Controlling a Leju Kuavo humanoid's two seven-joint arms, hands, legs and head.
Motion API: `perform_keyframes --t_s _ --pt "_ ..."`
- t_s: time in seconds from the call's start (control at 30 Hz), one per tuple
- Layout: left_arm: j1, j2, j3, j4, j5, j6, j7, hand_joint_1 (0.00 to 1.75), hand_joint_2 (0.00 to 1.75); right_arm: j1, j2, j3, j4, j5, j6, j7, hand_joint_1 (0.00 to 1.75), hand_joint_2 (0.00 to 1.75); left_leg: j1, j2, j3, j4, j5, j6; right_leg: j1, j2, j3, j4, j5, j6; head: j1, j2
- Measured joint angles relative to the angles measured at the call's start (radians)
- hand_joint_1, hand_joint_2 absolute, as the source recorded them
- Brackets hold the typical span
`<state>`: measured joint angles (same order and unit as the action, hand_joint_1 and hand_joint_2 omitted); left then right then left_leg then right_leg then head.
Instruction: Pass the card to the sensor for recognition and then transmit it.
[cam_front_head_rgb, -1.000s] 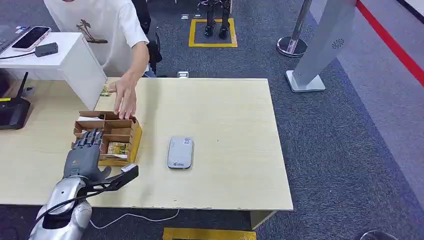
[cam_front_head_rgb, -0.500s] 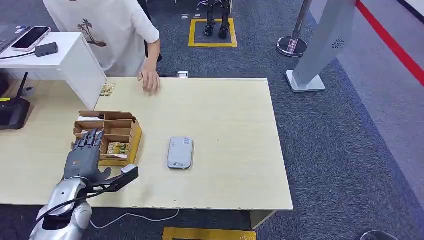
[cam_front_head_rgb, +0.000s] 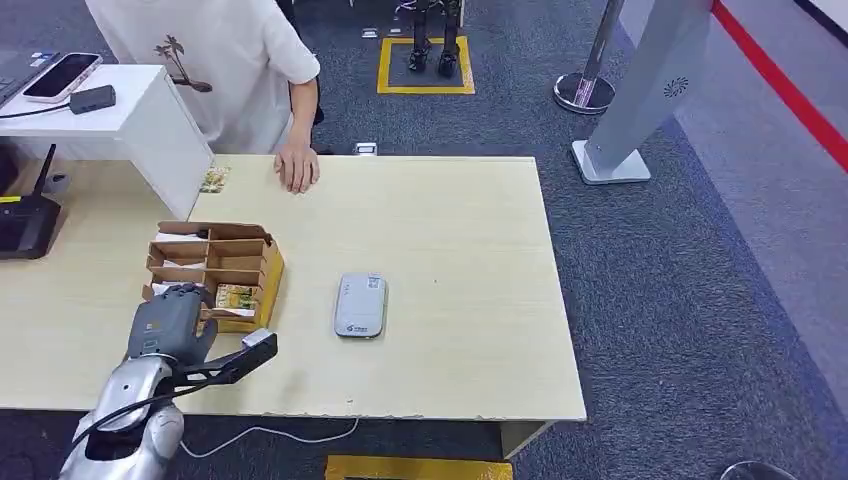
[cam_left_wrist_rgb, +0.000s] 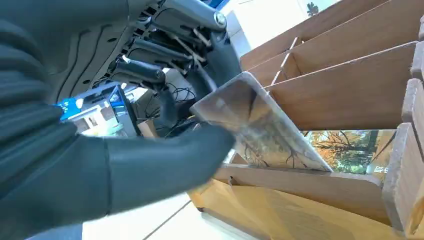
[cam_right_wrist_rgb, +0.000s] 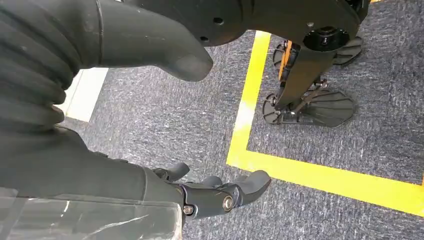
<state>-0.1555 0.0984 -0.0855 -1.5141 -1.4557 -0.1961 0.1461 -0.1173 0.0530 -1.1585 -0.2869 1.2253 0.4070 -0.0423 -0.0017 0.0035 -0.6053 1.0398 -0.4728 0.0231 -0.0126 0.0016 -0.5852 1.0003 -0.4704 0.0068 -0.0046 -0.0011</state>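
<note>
The left robot hand (cam_front_head_rgb: 172, 322) is curling over the near compartment of the brown cardboard divided box (cam_front_head_rgb: 255, 262) on the pale wooden tabletop (cam_front_head_rgb: 450, 250), its thumb and fingers (cam_left_wrist_rgb: 150, 75) pinching a glossy picture-printed card (cam_left_wrist_rgb: 260, 125) that is tilting up out of that compartment. The flat grey rectangular sensor (cam_front_head_rgb: 361, 304) is lying just beside the box. The right robot hand (cam_right_wrist_rgb: 220, 192) is hanging over grey carpet, fingers loosely apart, holding nothing. A person's hand (cam_front_head_rgb: 297, 166) is resting on the tabletop's far edge.
</note>
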Motion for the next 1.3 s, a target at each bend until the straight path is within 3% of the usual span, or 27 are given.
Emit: perform_keyframes --t_s 1.3 --pt "-0.031 0.005 0.0 -0.02 0.002 0.018 -0.004 1.75 1.75 0.0 0.0 -0.002 0.0 0.0 0.0 -0.006 0.0 1.75 0.0 0.0 0.0 0.0 0.0 0.0 0.0 0.0 0.0 0.0 0.0 0.0 0.0 0.0"
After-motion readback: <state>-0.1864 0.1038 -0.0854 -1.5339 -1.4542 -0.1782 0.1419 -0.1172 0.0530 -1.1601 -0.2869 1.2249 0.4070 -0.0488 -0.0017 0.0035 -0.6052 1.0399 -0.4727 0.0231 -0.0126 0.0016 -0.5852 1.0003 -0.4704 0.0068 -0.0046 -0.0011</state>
